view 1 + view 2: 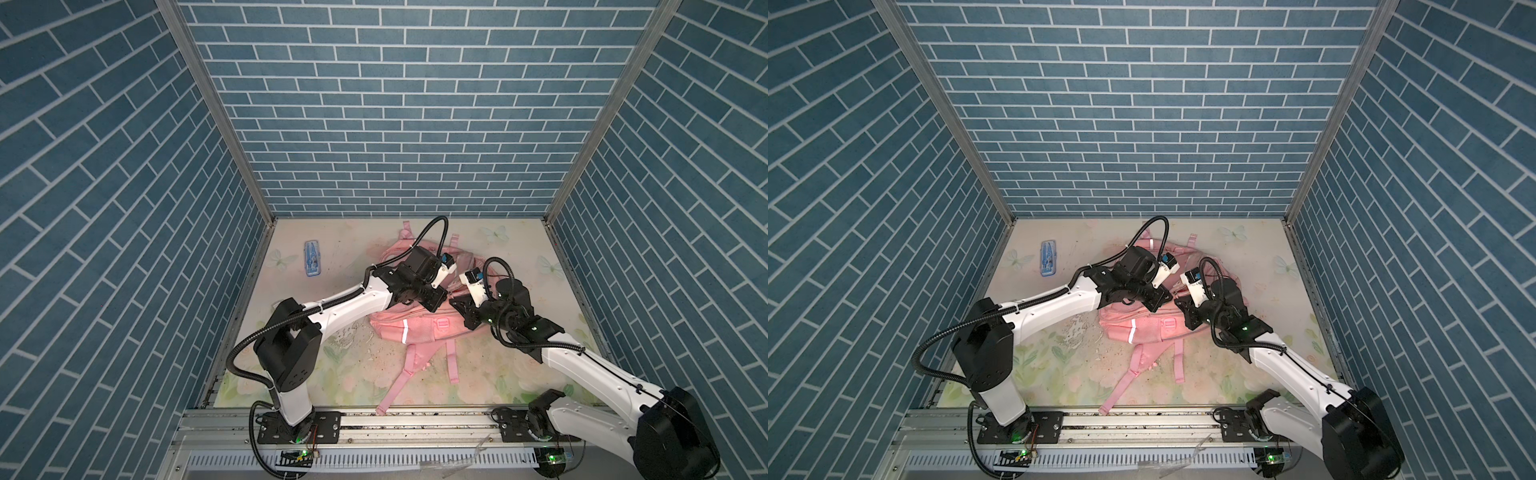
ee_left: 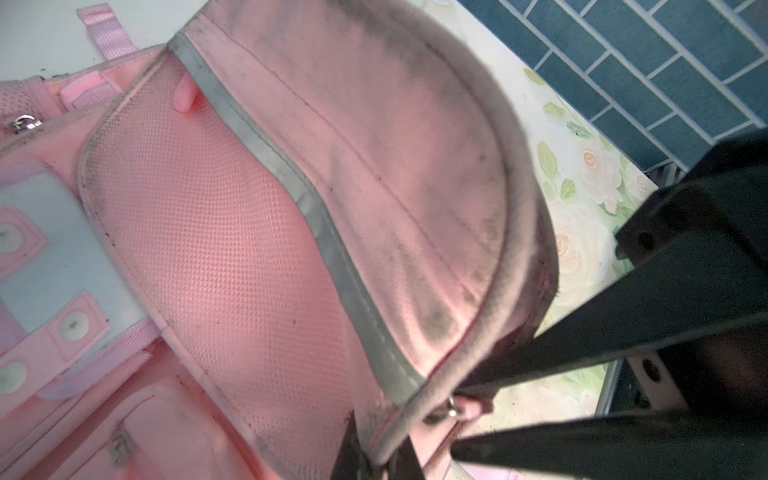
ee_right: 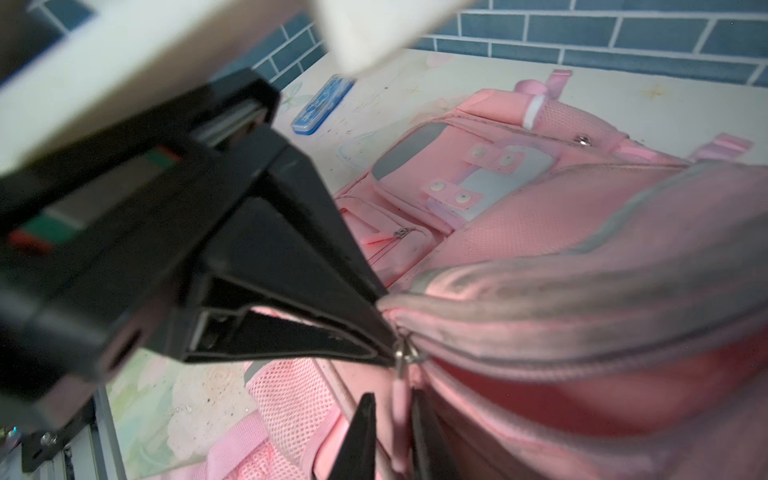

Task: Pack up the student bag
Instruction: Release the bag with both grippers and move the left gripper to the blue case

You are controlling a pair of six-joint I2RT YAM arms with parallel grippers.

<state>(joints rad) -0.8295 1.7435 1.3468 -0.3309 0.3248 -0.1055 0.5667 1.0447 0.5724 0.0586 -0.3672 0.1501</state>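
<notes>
1. Top views first: the student bag (image 1: 419, 328) lies in the middle of the floral table (image 1: 316, 374), and its straps (image 1: 409, 365) trail toward the near edge. In both top views both arms lean in over its upper half. The left gripper (image 1: 438, 303) and the right gripper (image 1: 455, 302) meet almost tip to tip above the bag, though from up here the jaws cannot be read. A blue pencil case (image 1: 312, 258) sits well apart from the bag, toward the far left corner.

2. Left wrist view: close in on the student bag (image 2: 232, 257), showing pink mesh with a grey strip (image 2: 324, 232) curving across it. The left gripper (image 2: 378, 457) is clamped on the bag's piped rim, its fingers (image 2: 353, 449) pressed on either side of the fabric. Opposite, the right gripper (image 2: 461, 415) points in with jaws parted, and the zipper pull (image 2: 453, 409) sits in the gap.

3. Right wrist view: the left gripper (image 3: 386, 345) is pinched tight on the grubby zip edge of the student bag (image 3: 582, 291). Below it, the right gripper (image 3: 392, 399) is released. Its two dark fingers (image 3: 361, 432) stand apart and the pink zipper pull (image 3: 399, 415) hangs between them with no pinch visible. The pencil case (image 3: 322, 104) lies on the table (image 3: 415, 91) beyond the bag.
</notes>
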